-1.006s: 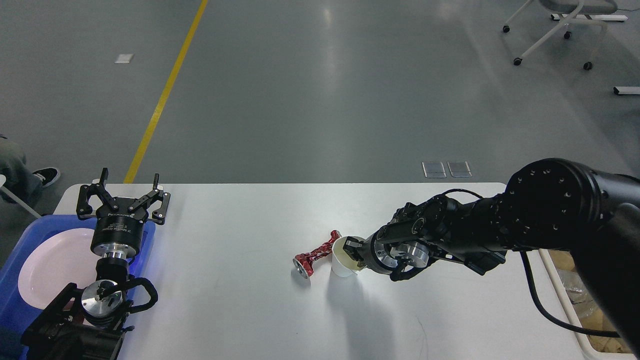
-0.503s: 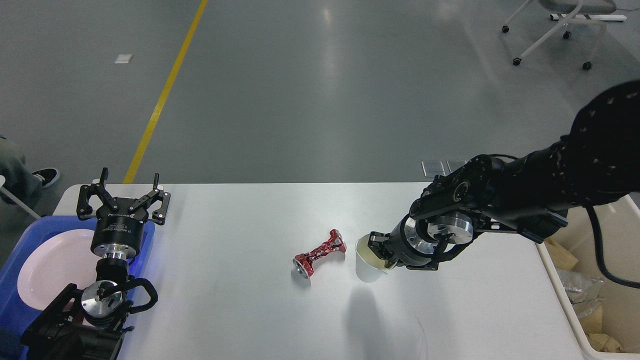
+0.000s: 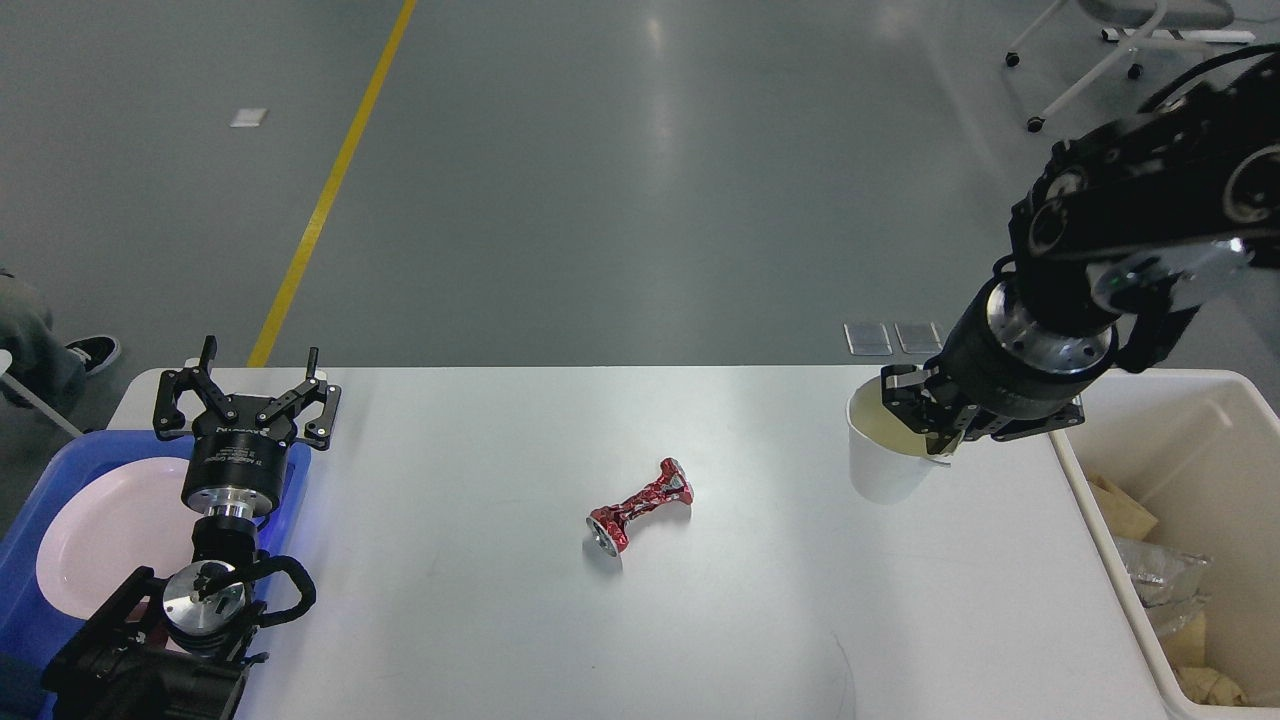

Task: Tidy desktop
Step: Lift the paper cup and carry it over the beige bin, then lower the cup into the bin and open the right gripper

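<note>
Grey floor beyond; white desktop (image 3: 500, 620) fills the foreground. Right gripper (image 3: 925, 420) clamped on a cup (image 3: 880, 460) by its rim, held above the desktop's right end, bin (image 3: 1190, 440) just to its right. Crushed can (image 3: 640, 505) mid-desktop, long axis diagonal, nearer the right arm. Left gripper (image 3: 258, 385) spread, over a blue tray (image 3: 60, 470).

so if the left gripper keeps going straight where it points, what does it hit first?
Looks free. The left gripper, jaws open, points away from the robot over the far left corner of the desktop; beyond lies only grey floor. Its height is unclear.
</note>
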You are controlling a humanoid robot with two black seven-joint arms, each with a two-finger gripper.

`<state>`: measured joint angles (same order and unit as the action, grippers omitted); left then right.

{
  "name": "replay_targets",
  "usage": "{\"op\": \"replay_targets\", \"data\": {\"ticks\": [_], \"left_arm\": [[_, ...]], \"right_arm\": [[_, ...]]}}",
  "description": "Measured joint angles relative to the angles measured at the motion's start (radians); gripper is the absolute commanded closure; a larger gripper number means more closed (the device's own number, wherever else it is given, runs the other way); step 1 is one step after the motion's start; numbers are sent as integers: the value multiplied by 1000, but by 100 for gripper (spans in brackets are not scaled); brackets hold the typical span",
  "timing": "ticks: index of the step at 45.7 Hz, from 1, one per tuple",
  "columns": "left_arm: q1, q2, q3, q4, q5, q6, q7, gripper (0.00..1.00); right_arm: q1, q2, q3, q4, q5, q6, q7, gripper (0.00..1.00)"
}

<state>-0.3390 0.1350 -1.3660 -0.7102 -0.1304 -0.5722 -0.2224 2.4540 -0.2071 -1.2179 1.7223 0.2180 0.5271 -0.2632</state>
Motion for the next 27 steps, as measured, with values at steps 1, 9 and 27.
{"op": "replay_targets", "data": {"ticks": [1, 9, 27], "left_arm": [[0, 0, 0, 0, 0, 0, 0, 4], [0, 0, 0, 0, 0, 0, 0, 4], [0, 0, 0, 0, 0, 0, 0, 4]], "right_arm": [[25, -8, -3, 6, 0, 16, 1, 100], [187, -34, -67, 21, 15, 130, 24, 100], [171, -68, -222, 10, 26, 71, 52, 100]]}}
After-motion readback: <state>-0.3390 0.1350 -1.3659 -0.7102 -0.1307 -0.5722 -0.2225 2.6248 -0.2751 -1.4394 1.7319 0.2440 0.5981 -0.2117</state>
